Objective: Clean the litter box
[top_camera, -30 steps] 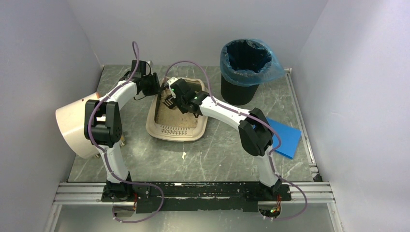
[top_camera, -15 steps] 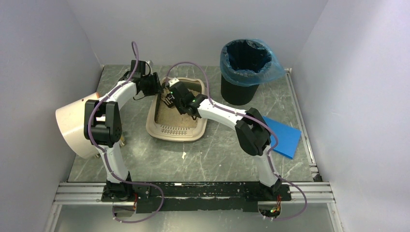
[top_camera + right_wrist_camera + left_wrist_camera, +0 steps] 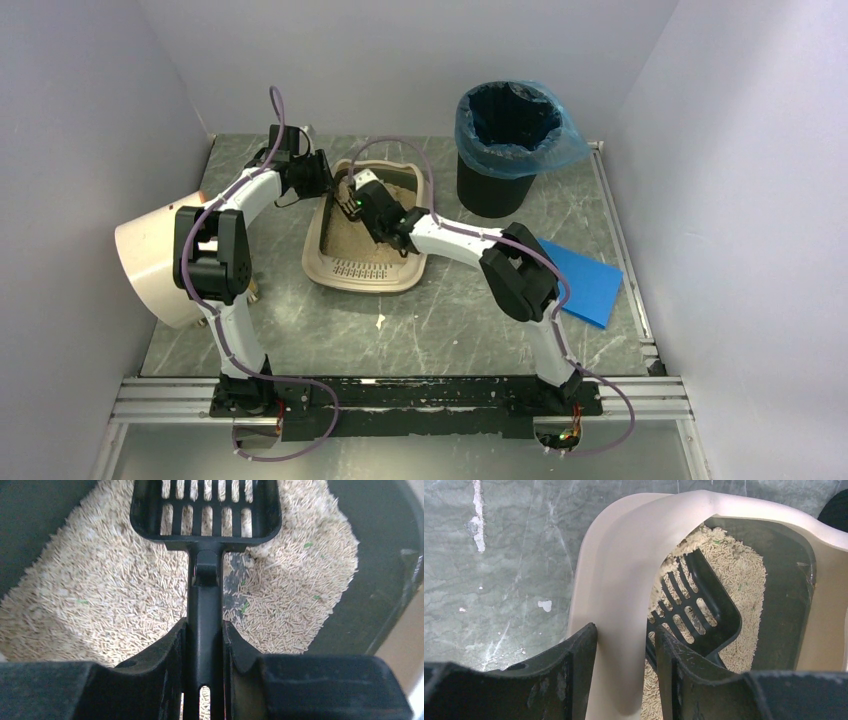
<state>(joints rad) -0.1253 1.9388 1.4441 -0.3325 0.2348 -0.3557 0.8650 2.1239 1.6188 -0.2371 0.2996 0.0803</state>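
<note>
Closest to me, the two arms rise from their bases at the front edge of the grey marbled desk [image 3: 450,320]. A small white scrap [image 3: 380,321] lies on the bare desk just ahead of them. To the right, under the right arm's elbow, sits a flat blue sheet [image 3: 590,285]. On the left edge, a cream drum [image 3: 150,265] lies tipped on its side behind the left arm.

The litter box [image 3: 370,285] sits in the middle of the desk, between the two arms. Its slotted grate lip faces the near side, and pale tan litter [image 3: 100,590] is spread over the dark floor beyond it. The litter is heaped unevenly, and dark patches of floor show bare along the sides.

The right hand [image 3: 204,630] reaches in over the box from the right. It is clamped tight on the handle of a black slotted scoop [image 3: 205,510], one finger pressed to each side of the handle. The scoop's head points away from the hand and rests low on the litter.

The left hand [image 3: 624,640] is at the box's far left corner, straddling the rim. One finger is outside against the wall and the other is inside, so the two are part open across the beige lip. From its camera the scoop's head shows just beyond the inner finger.

Farthest back on the right, close beside the box, a black round bin [image 3: 505,130] with a blue liner stands upright.
</note>
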